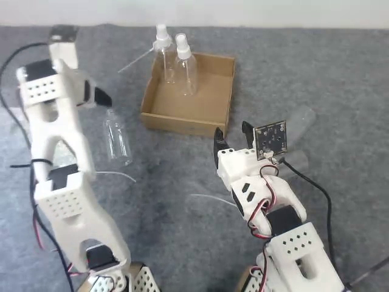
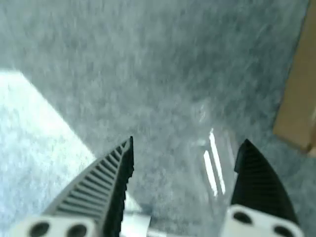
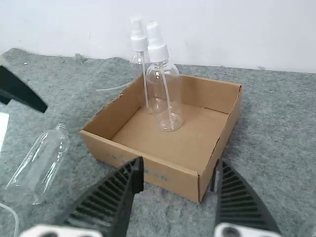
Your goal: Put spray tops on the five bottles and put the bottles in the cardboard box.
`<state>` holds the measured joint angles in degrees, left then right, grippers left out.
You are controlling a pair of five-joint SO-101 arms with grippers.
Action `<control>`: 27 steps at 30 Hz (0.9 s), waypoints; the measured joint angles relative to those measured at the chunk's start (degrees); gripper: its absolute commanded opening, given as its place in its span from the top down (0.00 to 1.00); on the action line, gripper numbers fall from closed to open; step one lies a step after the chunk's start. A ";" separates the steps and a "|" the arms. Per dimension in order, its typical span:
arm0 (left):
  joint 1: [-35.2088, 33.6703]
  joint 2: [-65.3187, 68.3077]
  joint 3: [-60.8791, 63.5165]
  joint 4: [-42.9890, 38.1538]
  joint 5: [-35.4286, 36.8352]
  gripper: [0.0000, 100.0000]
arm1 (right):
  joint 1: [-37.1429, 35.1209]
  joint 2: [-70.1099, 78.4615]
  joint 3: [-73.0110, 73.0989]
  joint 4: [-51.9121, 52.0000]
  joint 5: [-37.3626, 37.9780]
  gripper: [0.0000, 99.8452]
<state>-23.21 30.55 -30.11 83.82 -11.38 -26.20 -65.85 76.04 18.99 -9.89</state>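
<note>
Grey felt (image 1: 316, 67) covers the table. The biggest thing on it is the cardboard box (image 1: 182, 123), sitting right in front of the right gripper (image 1: 231, 129). The gripper's tips are close to the box's near wall but not touching it, as far as I can tell.

Two capped bottles (image 1: 185, 70) already stand in the box's far corner, the one furthest from that gripper, so I'd call it two down, three to go. Looks like we're at the start of bottle three, at the grab stage.

The left gripper (image 2: 187, 142) hangs over the felt with its jaws spread wide and nothing between them. The right gripper is only partly open, also empty, just parked facing the box.

An uncapped bottle (image 1: 117, 139) lies on its side directly under the left gripper. It's closer to one finger than centred in the gap, and the box is off to that same side.

My guess for the next move:
- Left needs to shift over a bit so the bottle's body sits between the fingers.
- Then it drops, closes gently (clear plastic, probably slippery and squashy) and stands the bottle up.
- Right has to fetch a spray top.

A thin white tube (image 1: 115, 174) lies on the felt behind the left gripper, probably a loose top's dip tube, but I can't make out the head.
</note>
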 measured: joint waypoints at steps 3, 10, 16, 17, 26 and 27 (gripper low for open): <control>2.81 0.79 -0.09 -5.80 0.00 0.70 | 0.00 0.00 0.00 0.00 0.00 0.79; 7.21 11.08 -0.09 -21.98 -0.09 0.70 | 0.00 0.00 0.00 0.00 0.00 0.79; 7.38 20.13 -6.68 -31.12 -0.09 0.76 | 0.00 0.00 0.00 0.00 0.00 0.79; 7.38 21.89 -8.79 -32.09 -0.09 0.77 | 0.00 0.00 0.00 0.00 0.00 0.79; 7.74 43.52 -34.46 -35.43 -0.09 0.80 | 0.00 0.00 0.00 0.00 0.00 0.79; 7.91 45.71 -37.45 -35.43 -0.09 0.80 | 0.00 0.00 0.00 0.00 0.00 0.79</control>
<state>-15.30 76.26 -67.56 48.40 -11.47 -26.20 -65.85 76.04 18.99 -9.89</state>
